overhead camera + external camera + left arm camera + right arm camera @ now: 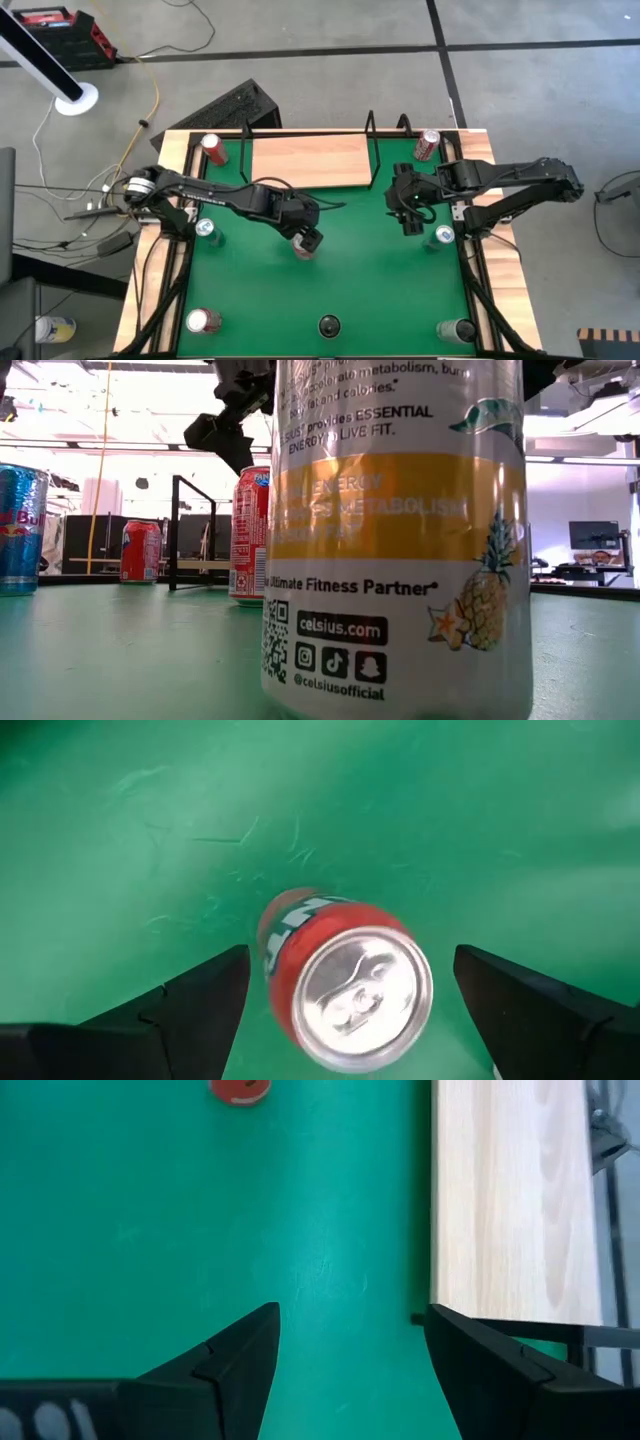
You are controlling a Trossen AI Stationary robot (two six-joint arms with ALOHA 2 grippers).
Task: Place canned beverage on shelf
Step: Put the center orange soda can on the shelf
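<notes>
Green table (pixel 350 290) holds everything; shelf (pixel 310 160) at the far edge is bare, so nothing is placed yet. My left gripper (pixel 340 995) hovers over the red can (pixel 345 980) mid-table, fingers spread either side, no contact: grasp, carry and placement all remain. My right gripper (pixel 350 1350) waits beside the shelf end, fingers apart, empty. Count from above: eight upright cans, one shelf.

Celsius can (pixel 395 530) (top cut off) hides the low view's middle; the shelf (pixel 195 530) shows only partly
</notes>
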